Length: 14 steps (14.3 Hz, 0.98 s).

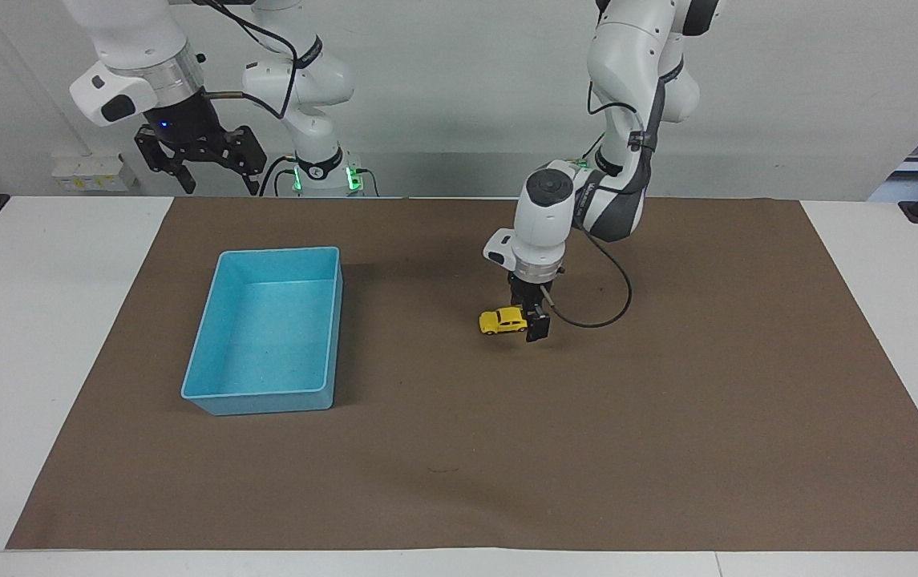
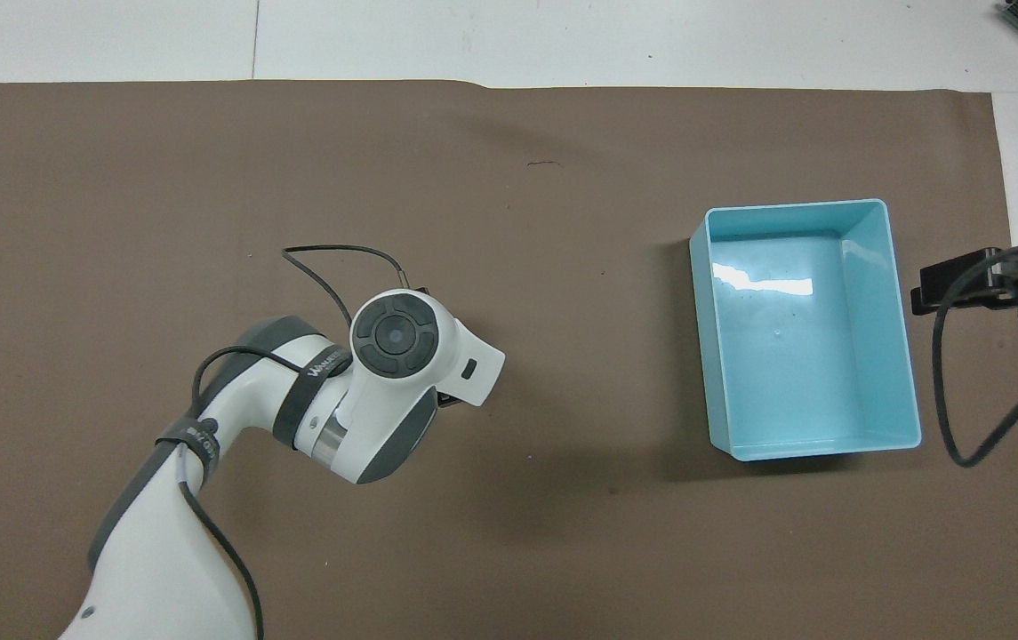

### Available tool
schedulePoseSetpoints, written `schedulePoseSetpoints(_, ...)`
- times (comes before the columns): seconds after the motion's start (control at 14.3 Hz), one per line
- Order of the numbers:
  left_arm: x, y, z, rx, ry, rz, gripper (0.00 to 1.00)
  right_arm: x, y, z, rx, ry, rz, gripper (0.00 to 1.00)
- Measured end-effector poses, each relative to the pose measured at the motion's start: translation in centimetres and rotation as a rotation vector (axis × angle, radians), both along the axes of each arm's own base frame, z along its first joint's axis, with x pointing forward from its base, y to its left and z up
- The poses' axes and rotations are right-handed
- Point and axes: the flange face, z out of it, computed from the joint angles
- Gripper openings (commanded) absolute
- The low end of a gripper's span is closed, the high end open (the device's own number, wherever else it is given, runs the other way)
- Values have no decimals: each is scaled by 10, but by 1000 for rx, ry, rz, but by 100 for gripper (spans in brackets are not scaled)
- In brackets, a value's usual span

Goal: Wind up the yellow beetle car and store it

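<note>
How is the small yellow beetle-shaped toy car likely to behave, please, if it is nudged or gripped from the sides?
The small yellow beetle-shaped toy car stands on its wheels on the flat brown mat, so a nudge would probably roll it. Its rounded, glossy body may slip between fingers. Being tiny, it is likely light and stiff.

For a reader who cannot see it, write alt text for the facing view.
The left gripper is down at the yellow beetle car, which sits on the brown mat, its end toward the left arm hidden by the gripper. A light-blue bin stands toward the right arm's end, empty. The right gripper waits raised, jaws open.
</note>
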Motion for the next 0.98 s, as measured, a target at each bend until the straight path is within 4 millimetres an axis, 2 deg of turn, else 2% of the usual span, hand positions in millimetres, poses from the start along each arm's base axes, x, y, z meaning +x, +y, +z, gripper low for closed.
schedulePoseSetpoints(0.14, -8, -14, -17, 3, 7, 20, 100, 0, 0, 0, 0, 0, 0, 100)
schedulePoseSetpoints(0.63, -3, -19, 0, 38, 11, -2, 100, 0, 0, 0, 0, 0, 0, 100)
schedulePoseSetpoints(0.84, -5, -21, 1, 48, 17, -13, 100, 0, 0, 0, 0, 0, 0, 100)
schedulePoseSetpoints(0.91, -7, -22, 1, 52, 22, -17, 92, 0, 0, 0, 0, 0, 0, 100)
schedulePoseSetpoints(0.98, -9, -24, 1, 55, 25, -22, 77, 0, 0, 0, 0, 0, 0, 100)
